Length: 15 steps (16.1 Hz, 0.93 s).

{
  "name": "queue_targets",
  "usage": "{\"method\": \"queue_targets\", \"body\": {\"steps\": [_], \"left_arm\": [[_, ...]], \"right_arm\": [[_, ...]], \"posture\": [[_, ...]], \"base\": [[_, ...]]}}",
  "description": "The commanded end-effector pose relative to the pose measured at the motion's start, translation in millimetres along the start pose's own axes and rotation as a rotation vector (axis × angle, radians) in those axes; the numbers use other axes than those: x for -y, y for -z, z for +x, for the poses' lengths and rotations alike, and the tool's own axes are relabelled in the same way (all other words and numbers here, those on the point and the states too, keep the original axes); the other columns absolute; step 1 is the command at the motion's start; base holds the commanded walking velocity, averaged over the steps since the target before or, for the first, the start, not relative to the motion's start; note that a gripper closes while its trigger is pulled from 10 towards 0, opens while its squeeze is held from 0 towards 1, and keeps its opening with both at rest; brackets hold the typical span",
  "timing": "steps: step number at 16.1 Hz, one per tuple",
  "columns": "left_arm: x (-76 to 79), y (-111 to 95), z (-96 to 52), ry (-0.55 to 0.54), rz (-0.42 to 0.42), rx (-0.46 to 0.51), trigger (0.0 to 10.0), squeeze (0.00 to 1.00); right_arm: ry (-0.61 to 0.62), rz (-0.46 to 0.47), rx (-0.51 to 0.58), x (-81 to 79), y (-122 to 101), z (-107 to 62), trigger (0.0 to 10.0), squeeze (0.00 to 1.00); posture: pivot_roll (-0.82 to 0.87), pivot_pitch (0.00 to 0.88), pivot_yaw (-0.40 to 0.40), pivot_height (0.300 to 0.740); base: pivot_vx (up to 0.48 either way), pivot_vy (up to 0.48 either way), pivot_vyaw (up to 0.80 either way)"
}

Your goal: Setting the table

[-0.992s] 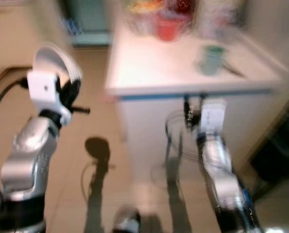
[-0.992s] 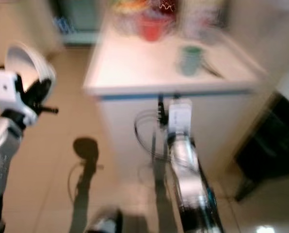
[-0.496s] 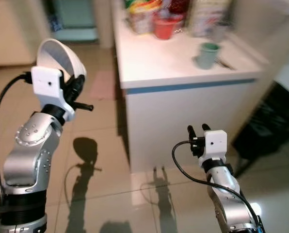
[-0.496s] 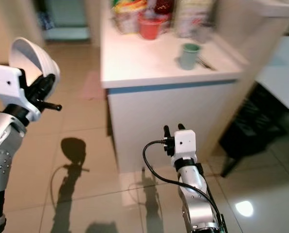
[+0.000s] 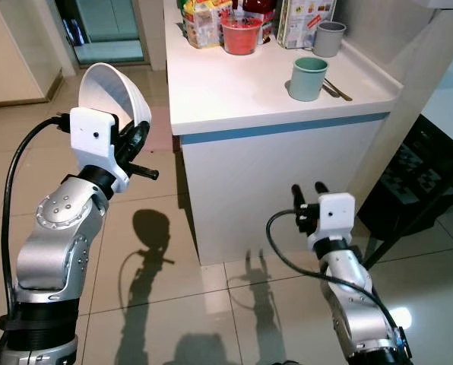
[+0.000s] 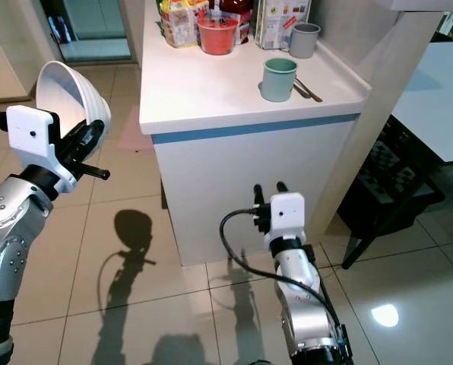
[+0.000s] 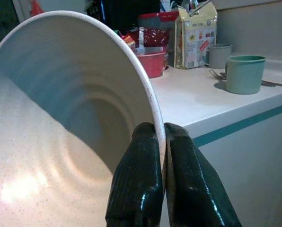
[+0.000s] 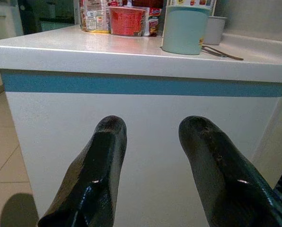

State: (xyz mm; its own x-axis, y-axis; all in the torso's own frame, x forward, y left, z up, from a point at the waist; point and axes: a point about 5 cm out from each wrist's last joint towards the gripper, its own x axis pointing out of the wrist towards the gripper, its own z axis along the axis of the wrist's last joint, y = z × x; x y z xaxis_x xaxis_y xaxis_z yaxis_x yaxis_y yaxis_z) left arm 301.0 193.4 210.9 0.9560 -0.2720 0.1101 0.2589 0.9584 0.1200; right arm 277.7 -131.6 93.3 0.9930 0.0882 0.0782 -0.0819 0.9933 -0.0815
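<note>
A white speckled bowl is held up on edge to the left of the white counter, over the floor. My left gripper is shut on the bowl's rim. My right gripper is open and empty, low in front of the counter's white front panel, below the blue-striped edge. On the counter stand a green mug, a grey cup, a red bowl and cutlery.
Snack packets and a box crowd the counter's back. A dark chair stands to the right beside a pale table. Tan tiled floor spreads left, with a doorway beyond.
The camera has steadied and shifted, so the counter sits fuller in view. Both arms keep about the same pose; the bowl stays gripped.
</note>
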Motion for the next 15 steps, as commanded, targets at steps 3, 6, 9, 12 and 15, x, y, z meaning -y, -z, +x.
{"method": "queue_targets", "body": {"steps": [3, 6, 9, 12, 15], "left_arm": [[1.2, -4.6, -2.3, 0.031, 0.049, 0.032, 0.0, 0.00], [3.5, -4.7, -4.6, 0.085, 0.067, 0.017, 0.0, 0.00], [5.0, 0.2, -5.9, 0.088, 0.050, 0.002, 0.0, 0.00], [1.1, 1.0, -4.3, 0.056, 0.018, 0.004, 0.0, 0.00], [3.2, 1.1, -4.0, 0.073, 0.027, 0.001, 0.0, 0.00]], "right_arm": [[-0.004, 0.008, -0.009, -2.5, -0.4, 4.3, 10.0, 0.00], [-0.007, 0.008, -0.011, -3.7, 0.0, 5.6, 10.0, 0.00], [-0.008, 0.012, -0.008, -4.9, -0.9, 7.8, 10.0, 0.00], [-0.010, 0.016, 0.000, -6.8, -3.1, 9.1, 10.0, 0.00], [-0.009, 0.017, 0.002, -7.0, -3.5, 9.2, 10.0, 0.00]], "posture": [[0.16, 0.000, 0.039, 0.740], [0.17, 0.000, 0.039, 0.740], [0.17, 0.000, 0.040, 0.740], [0.16, 0.000, 0.043, 0.740], [0.16, 0.000, 0.046, 0.740]], "base": [[0.000, 0.000, 0.00], [0.000, 0.000, 0.00], [0.000, 0.000, 0.00], [0.000, 0.000, 0.00], [0.000, 0.000, 0.00]]}}
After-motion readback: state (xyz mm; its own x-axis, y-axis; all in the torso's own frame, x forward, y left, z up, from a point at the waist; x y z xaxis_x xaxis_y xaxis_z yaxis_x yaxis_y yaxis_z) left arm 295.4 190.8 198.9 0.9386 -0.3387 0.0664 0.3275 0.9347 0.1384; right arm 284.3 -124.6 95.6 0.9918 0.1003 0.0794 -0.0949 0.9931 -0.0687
